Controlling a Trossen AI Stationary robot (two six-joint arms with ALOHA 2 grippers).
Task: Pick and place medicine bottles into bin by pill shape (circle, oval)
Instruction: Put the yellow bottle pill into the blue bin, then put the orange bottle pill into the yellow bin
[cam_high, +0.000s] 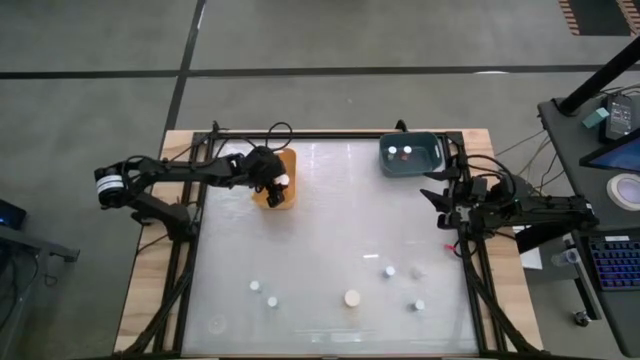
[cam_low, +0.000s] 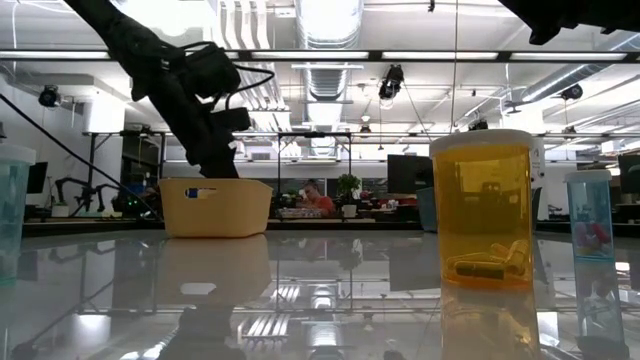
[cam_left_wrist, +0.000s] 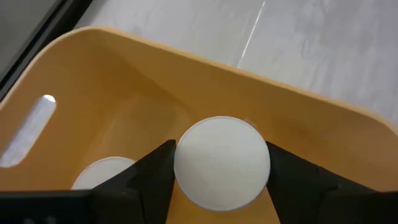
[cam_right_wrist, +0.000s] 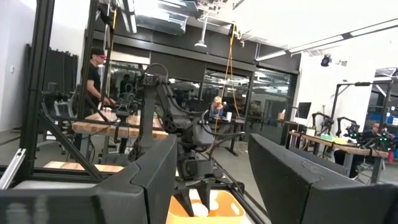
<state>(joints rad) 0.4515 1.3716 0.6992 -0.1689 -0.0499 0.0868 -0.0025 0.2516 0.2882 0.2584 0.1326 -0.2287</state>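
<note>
My left gripper (cam_high: 281, 184) reaches down into the orange bin (cam_high: 272, 196) at the table's far left and is shut on a medicine bottle with a round white cap (cam_left_wrist: 221, 163). Another white-capped bottle (cam_left_wrist: 102, 175) stands in the same bin beside it. In the low view the gripper's fingers dip behind the bin's rim (cam_low: 215, 182). Several more medicine bottles stand near the table's front edge, among them a large-capped one (cam_high: 351, 298) and an orange one (cam_low: 481, 210). My right gripper (cam_high: 441, 205) waits open at the table's right edge with nothing between its fingers. My left gripper pinches the bottle by its white cap (cam_left_wrist: 186, 171), one finger on each side of the cap's rim. The fingers slant down into the bin from the table's left. The cap hides the bottle's body, so I cannot tell whether it rests on the bin's floor.
A grey bin (cam_high: 432, 152) with two bottles in it stands at the far right corner. A teal-tinted bottle (cam_low: 590, 215) and another at the left edge (cam_low: 12, 205) show in the low view. The table's middle (cam_high: 340, 220) is bare. People sit in the room behind.
</note>
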